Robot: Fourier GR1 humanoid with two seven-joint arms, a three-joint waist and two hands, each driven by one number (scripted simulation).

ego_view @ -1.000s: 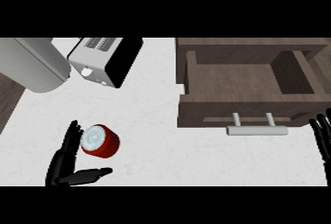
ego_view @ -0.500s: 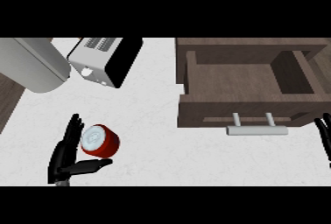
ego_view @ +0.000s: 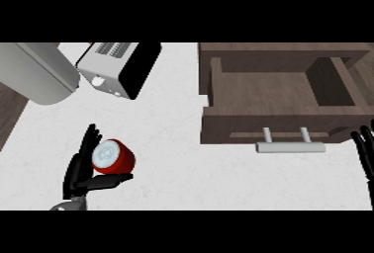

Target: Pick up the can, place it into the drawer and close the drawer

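Left robot hand [ego_view: 82, 170] at 7 o'clock: fingers up along left side of can [ego_view: 113, 157], thumb tucked under; cupped round it, not visibly closed tight. Can red, silvery top tilted toward view, on white counter [ego_view: 175, 128]. Right robot hand [ego_view: 363, 153] at 3 o'clock edge, fingers straight, empty, resting. Drawer [ego_view: 274, 94] at 1 o'clock, pulled out, handle [ego_view: 289, 147] in front. Toaster [ego_view: 116, 66] at 11 o'clock. Risk (judgement): tilted can slipping sideways on lift, or clipping drawer's front wall during carry.
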